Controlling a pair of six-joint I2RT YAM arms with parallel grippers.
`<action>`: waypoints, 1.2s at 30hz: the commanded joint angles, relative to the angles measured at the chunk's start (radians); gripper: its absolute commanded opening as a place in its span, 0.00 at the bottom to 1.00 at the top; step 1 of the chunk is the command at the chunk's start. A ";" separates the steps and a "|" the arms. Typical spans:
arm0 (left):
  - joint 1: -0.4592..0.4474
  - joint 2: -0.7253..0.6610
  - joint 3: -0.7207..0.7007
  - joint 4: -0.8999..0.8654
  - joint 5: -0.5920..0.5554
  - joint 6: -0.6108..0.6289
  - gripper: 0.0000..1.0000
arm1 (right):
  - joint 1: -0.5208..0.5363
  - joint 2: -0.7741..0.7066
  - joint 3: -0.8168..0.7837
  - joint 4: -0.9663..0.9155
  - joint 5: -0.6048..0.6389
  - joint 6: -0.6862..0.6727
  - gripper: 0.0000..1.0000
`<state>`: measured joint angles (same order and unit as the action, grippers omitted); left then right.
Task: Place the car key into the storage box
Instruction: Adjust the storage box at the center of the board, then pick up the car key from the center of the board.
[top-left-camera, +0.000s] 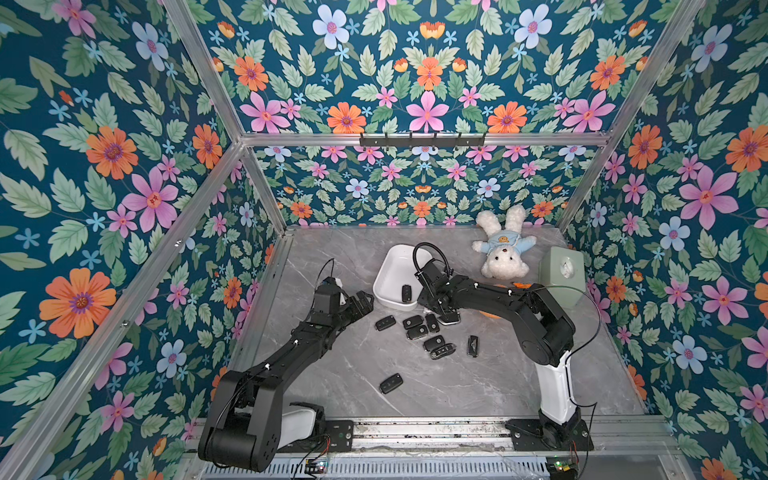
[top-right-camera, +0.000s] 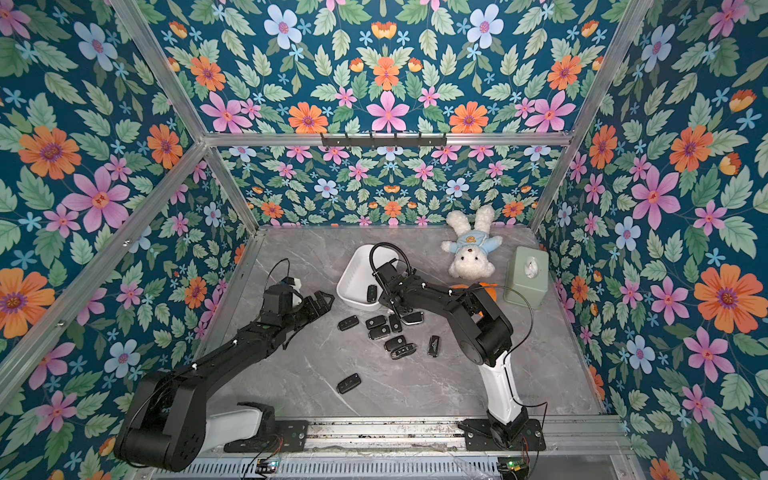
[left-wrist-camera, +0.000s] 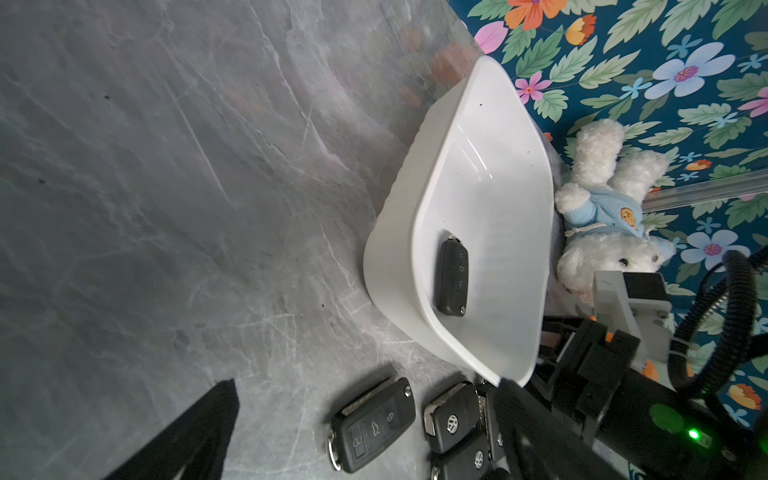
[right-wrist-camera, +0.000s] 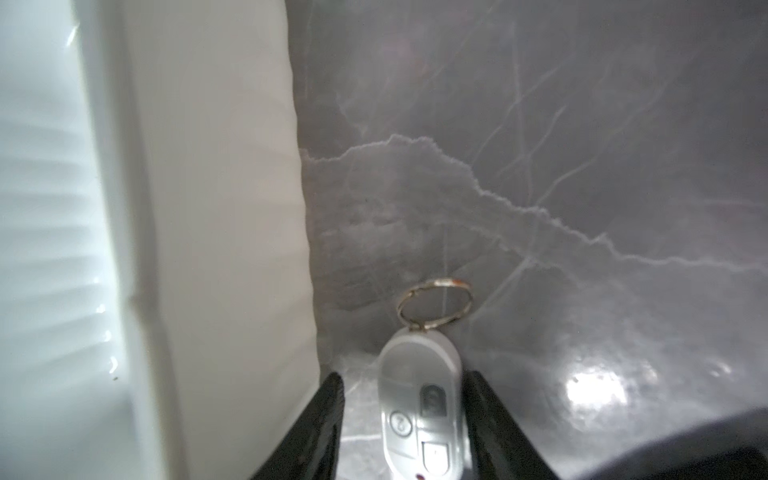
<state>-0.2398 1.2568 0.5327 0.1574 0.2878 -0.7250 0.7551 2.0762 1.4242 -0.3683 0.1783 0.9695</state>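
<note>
Grey marble tabletop (right-wrist-camera: 582, 166): the right gripper (right-wrist-camera: 404, 378) straddles the silver car key (right-wrist-camera: 419, 415), unclenched, with the storage box (right-wrist-camera: 216, 208) just beside one finger. The left gripper (top-left-camera: 363, 302) is splayed and empty.

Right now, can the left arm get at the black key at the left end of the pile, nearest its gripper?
Probably yes. The left gripper is open and hovers just beside that key, with only bare table between them; the right gripper stands well apart from it.

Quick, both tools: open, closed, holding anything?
Left tool: open, empty.
Right tool: open around the silver car key, with a gap beside one finger, so not clamped.
</note>
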 joint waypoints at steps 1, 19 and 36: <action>0.001 -0.002 0.001 0.007 -0.008 0.015 1.00 | 0.011 0.031 0.010 -0.123 0.041 -0.028 0.50; 0.002 -0.014 0.003 -0.007 -0.019 0.014 1.00 | 0.041 0.084 0.027 -0.218 0.105 -0.084 0.49; 0.004 -0.022 0.015 -0.023 -0.025 0.016 1.00 | 0.053 0.044 0.010 -0.248 0.123 -0.112 0.48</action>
<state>-0.2379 1.2423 0.5392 0.1474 0.2691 -0.7250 0.8082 2.1086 1.4483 -0.4717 0.3672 0.8513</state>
